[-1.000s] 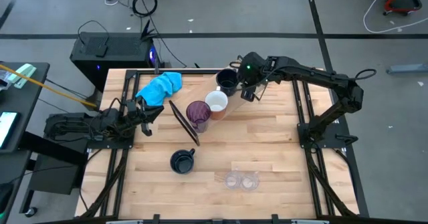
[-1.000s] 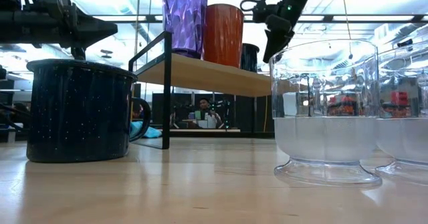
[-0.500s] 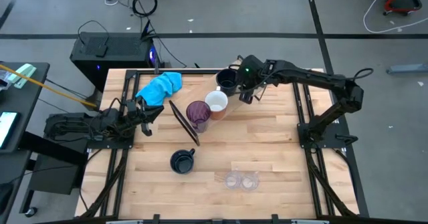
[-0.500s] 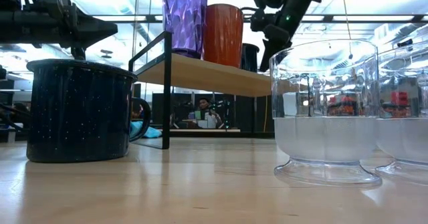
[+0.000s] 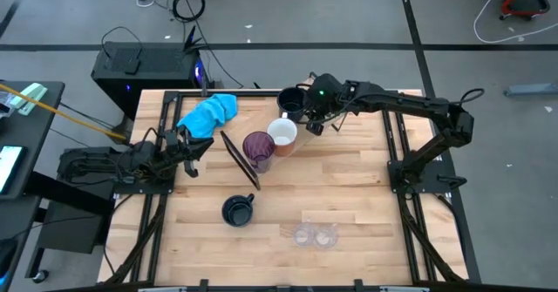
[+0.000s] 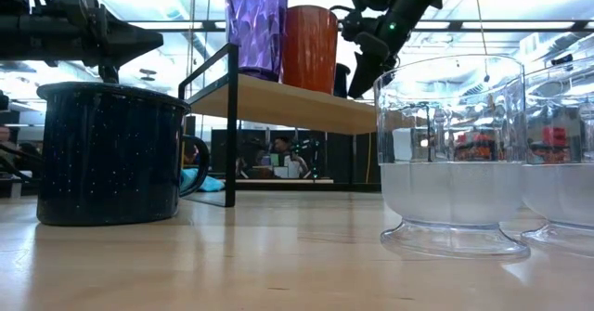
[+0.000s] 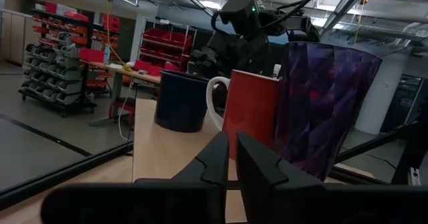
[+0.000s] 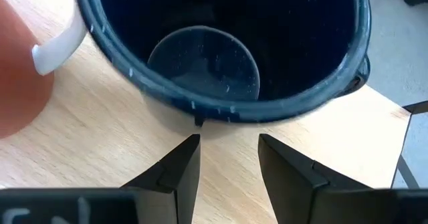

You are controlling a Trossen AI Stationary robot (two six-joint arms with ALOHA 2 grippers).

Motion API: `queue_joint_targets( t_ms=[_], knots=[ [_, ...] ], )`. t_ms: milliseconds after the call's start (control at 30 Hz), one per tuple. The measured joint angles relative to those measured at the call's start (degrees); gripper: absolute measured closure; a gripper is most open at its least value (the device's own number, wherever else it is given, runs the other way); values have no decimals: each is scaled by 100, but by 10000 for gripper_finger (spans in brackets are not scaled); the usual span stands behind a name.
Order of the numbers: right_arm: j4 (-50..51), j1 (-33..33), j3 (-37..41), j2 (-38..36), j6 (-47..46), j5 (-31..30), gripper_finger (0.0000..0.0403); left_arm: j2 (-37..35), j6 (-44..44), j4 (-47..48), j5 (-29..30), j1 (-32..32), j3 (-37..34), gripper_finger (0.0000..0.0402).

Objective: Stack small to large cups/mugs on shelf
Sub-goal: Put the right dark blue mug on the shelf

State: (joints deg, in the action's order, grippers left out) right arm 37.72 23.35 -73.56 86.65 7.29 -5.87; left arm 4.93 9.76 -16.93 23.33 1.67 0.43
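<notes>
Right pincer [image 5: 307,122] nearer; two navy mugs [image 5: 292,105] (one shelved)

Dark jointed arms; green indicator light on right arm [image 5: 384,96].

Purple tumbler [image 5: 258,148], orange-red mug [image 5: 282,132], navy mug [image 5: 292,103] line the shelf [image 5: 301,144] (second navy mug [image 5: 237,210] on the table).
</notes>
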Motion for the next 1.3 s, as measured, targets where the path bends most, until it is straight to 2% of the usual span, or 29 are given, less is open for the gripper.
queue_joint_targets(
  t_ms=[400,567,867,1300],
  knots=[
    [72,0,0,0,80,9,245,2,2,4,-2,0,0,370],
    [119,-2,0,-1,114,333,245,1,-2,2,-1,2,-2,370],
    [-375,-71,612,-4,-288,306,245,0,0,4,-2,1,-1,362],
    [-702,-518,387,-4,-1289,309,245,2,2,5,0,0,0,367]
  ],
)
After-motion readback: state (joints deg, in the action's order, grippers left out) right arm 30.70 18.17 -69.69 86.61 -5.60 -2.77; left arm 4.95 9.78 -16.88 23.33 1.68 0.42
